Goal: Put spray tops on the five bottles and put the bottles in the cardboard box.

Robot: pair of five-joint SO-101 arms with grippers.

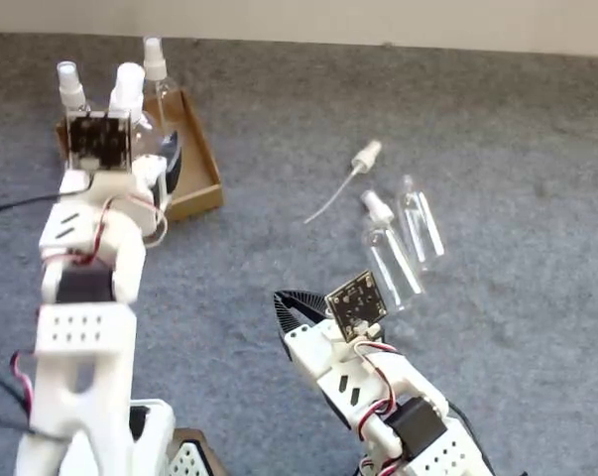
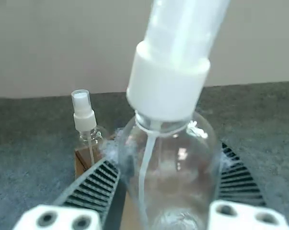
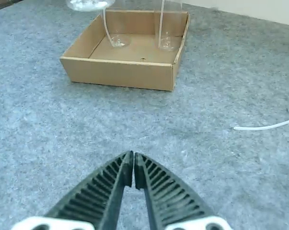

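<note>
My left gripper [image 1: 142, 137] hangs over the cardboard box [image 1: 201, 177] at the far left, shut on a clear bottle [image 2: 168, 163] that carries a white spray top [image 2: 166, 91]. The bottle's base [image 3: 86, 4] is above the box floor. Two more capped bottles [image 1: 70, 87] [image 1: 156, 61] stand in the box [image 3: 120, 74]. On the carpet to the right lie a capped bottle [image 1: 390, 253], an uncapped bottle [image 1: 420, 226] and a loose spray top [image 1: 366, 157] with its thin tube. My right gripper [image 3: 133, 165] is shut and empty, low over the carpet [image 1: 282, 302] left of those bottles.
Grey carpet covers the whole work surface. A pale wall runs along the far edge behind the box. The loose top's tube [image 3: 269, 126] lies on the carpet. Open carpet lies between the box and my right gripper.
</note>
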